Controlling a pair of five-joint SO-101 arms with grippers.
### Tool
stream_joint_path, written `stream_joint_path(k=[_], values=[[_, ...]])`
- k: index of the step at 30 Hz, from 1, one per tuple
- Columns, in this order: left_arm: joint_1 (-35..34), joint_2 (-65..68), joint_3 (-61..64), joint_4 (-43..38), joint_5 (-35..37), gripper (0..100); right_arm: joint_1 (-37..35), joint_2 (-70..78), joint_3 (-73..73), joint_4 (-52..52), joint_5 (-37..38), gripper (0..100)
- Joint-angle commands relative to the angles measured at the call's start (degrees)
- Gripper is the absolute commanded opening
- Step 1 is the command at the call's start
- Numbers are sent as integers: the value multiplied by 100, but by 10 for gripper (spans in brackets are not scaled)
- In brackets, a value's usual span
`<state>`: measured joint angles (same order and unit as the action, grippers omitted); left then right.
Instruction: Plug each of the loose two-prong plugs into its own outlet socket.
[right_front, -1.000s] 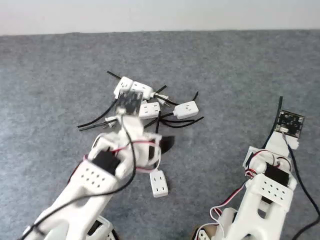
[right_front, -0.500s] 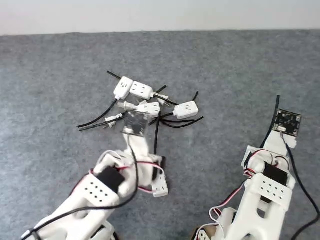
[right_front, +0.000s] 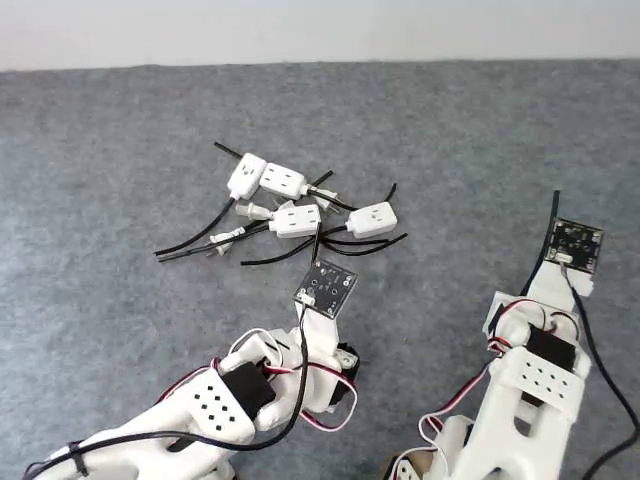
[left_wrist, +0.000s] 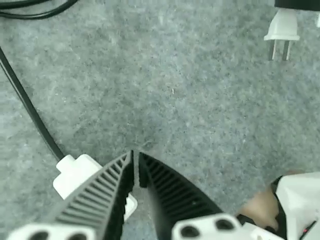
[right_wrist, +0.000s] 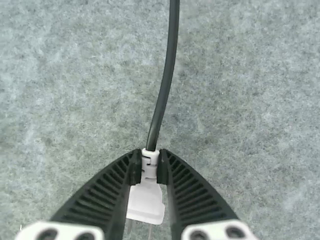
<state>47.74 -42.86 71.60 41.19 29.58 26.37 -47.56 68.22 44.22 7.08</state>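
Left arm (right_front: 220, 405) comes in from 7 o'clock, folded low, with its wrist aimed toward 1 o'clock. Left gripper (left_wrist: 135, 157) is nose-down over the grey carpet (right_front: 480, 150), jaws pressed almost together with nothing between them. A white outlet block (left_wrist: 75, 172) on a black cord lies partly under one finger (left_wrist: 105, 190). The two-prong plug (left_wrist: 281, 27) held by the right arm is farther out, prongs facing the gripper.

Right arm (right_front: 535, 370) is at 5 o'clock, stretched toward 12. Right gripper (right_wrist: 148, 162) is clamped on the neck of a white two-prong plug (right_wrist: 145, 200). The plug's black cord (right_wrist: 167, 75) runs straight away over the carpet.

At 12 o'clock from the left wrist is the tangle: four white outlet sockets (right_front: 247, 175) (right_front: 283, 181) (right_front: 297, 220) (right_front: 372, 219), the first two touching. Two loose plugs (right_front: 255, 211) (right_front: 222, 241) lie at the tangle's 8 o'clock side, among crossed black cords.
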Motion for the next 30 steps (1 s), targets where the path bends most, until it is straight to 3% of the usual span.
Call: stream_joint_path(k=[1, 7, 19, 26, 30], values=[[26, 695, -277, -176, 299, 13, -57, -92, -70, -145, 18, 9], [70, 2119, -848, -343, 360, 13, -57, -92, -70, -145, 18, 9], [70, 2066, -769, -422, 334, 13, -48, -101, -70, -145, 26, 9], [-44, 35, -927, 695, -26, 15, -84, -127, -70, -145, 9, 9], [-985, -1495, -532, 1002, -782, 15, -514, -215, -281, 233, 0, 9]])
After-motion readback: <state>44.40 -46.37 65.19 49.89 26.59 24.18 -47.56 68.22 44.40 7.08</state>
